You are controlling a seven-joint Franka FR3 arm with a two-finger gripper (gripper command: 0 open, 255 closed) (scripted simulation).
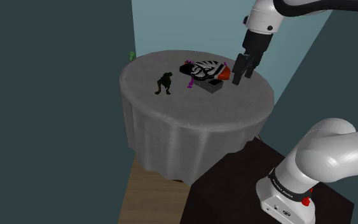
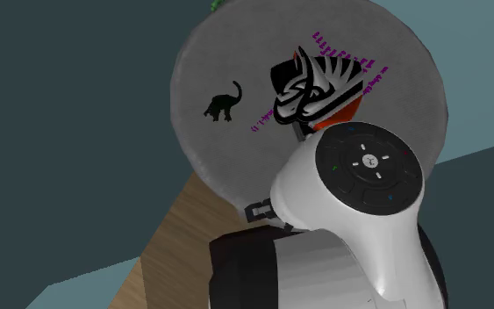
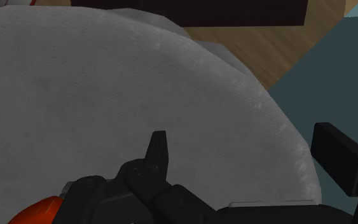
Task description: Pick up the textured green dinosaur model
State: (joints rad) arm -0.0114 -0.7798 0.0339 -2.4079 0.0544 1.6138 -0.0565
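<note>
The dinosaur model (image 1: 163, 83) is dark green and stands upright on the round table (image 1: 190, 121), toward the shoulder view's left. From above it is a small dark figure with a long neck (image 2: 223, 104). My gripper (image 1: 241, 75) hovers over the opposite side of the table, beside a zebra-striped object (image 1: 206, 69), well away from the dinosaur. In the wrist view the gripper (image 3: 244, 137) is open, its fingers (image 3: 159, 153) apart over bare grey tablecloth with nothing between them.
The striped black-and-white object (image 2: 317, 86) has purple trim and lies on a dark base beside an orange piece (image 1: 222, 74). A small green thing (image 1: 131, 56) sits behind the table's far edge. The dark stand (image 1: 234, 184) and wooden floor (image 1: 147, 197) lie below.
</note>
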